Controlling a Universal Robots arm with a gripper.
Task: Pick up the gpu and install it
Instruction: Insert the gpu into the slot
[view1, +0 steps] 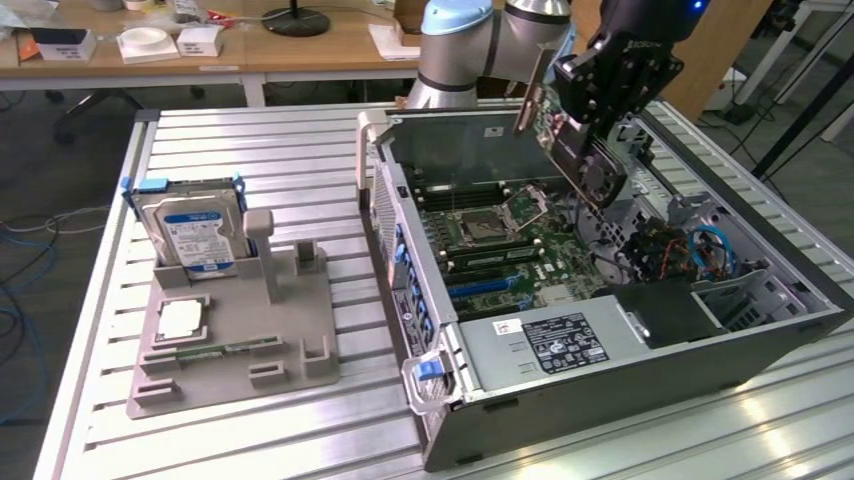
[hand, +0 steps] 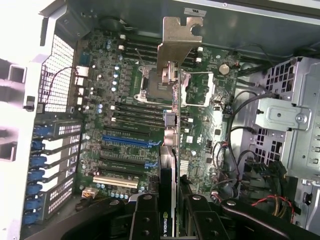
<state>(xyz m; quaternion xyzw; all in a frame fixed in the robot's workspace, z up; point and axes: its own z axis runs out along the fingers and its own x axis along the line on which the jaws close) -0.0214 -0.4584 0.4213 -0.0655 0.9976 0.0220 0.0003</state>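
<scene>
My gripper (view1: 597, 120) is shut on the gpu (view1: 591, 165), a thin card with a black cooler and a silver bracket (view1: 538, 88) at one end. I hold it tilted in the air above the open computer case (view1: 400, 260), over the motherboard (view1: 497, 250). In the wrist view the gpu (hand: 173, 150) appears edge-on, with its bracket (hand: 179, 42) at the far end and my gripper (hand: 170, 217) clamping it from both sides. The card hangs apart from the board, above the socket area, and the blue expansion slots (hand: 127, 141) lie off to one side.
A grey parts holder (view1: 287, 330) on the slatted table carries a hard drive (view1: 198, 232) with a blue-white label, a processor chip (view1: 180, 318) and a memory stick (view1: 214, 350). Inside the case sit the power supply (view1: 563, 340), a drive cage (hand: 290, 115) and loose cables (view1: 701, 250).
</scene>
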